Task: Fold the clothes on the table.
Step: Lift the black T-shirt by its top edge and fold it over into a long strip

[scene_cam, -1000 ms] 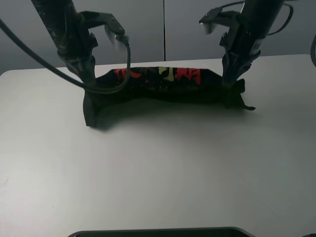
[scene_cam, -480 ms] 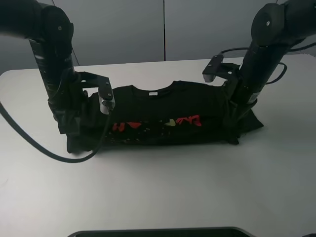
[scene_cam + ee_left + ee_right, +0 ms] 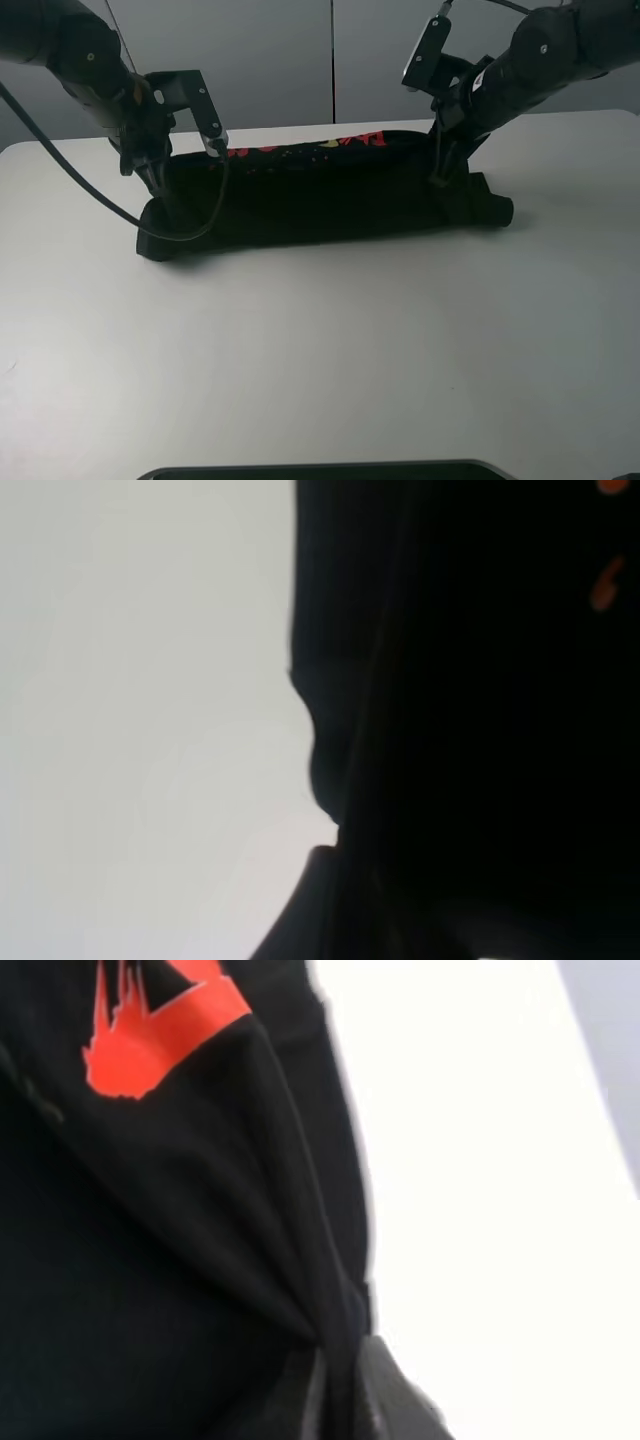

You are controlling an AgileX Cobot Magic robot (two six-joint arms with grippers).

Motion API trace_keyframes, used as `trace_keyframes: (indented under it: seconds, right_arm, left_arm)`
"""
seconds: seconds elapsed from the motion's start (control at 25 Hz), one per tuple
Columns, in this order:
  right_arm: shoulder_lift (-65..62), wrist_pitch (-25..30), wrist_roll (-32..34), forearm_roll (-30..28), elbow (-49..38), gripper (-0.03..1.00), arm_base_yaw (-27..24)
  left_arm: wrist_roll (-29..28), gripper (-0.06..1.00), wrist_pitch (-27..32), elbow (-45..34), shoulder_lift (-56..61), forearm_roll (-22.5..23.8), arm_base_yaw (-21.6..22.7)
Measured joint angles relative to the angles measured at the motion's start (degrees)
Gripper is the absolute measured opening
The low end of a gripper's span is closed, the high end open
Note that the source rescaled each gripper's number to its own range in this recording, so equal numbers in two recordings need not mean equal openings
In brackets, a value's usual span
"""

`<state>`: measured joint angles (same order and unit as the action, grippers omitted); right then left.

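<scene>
A black T-shirt (image 3: 320, 195) with a red print (image 3: 300, 150) lies in a long band across the far half of the white table (image 3: 320, 340). The print shows along its far upper edge. My left gripper (image 3: 157, 180) is shut on the shirt's left end, and my right gripper (image 3: 440, 172) is shut on its right end. Both hold the cloth a little above the table. In the left wrist view black cloth (image 3: 470, 710) fills one side. In the right wrist view the cloth (image 3: 200, 1260) bunches into the fingers (image 3: 385, 1400) below the red print (image 3: 150, 1030).
A grey panelled wall (image 3: 330, 60) stands behind the table's far edge. A dark object's edge (image 3: 320, 470) shows at the table's near edge. The left arm's cable (image 3: 200, 225) loops over the shirt's left end.
Both grippers have swung down and toward the far edge with the shirt's ends. The cloth has turned over, so the red print has gone from the near side to the far upper edge.
</scene>
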<state>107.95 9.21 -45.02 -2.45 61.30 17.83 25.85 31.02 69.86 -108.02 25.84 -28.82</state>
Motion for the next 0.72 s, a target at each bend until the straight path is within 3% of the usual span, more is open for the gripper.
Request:
trace_keyframes:
  seconds: [0.12, 0.44, 0.52, 0.72]
  right_arm:
    - [2.8, -6.8, 0.0, -0.2, 0.0, 0.00, -1.3]
    - [14.4, -14.6, -0.4, -0.9, 4.7, 0.04, -2.5]
    - [17.1, -14.1, -0.4, 0.3, 7.6, 0.14, -2.6]
    - [19.8, -12.5, -0.4, 2.0, 11.1, 0.58, -3.0]
  left_arm:
    - [-0.2, 0.00, -5.4, 0.0, -0.4, 0.1, 2.0]
    - [-0.2, 0.00, -17.3, 0.4, -11.6, 1.3, 4.1]
    - [-0.2, 0.00, -19.7, 0.4, -14.5, 1.4, 4.2]
    - [-2.6, 0.01, -22.9, 0.5, -16.5, 1.2, 4.2]
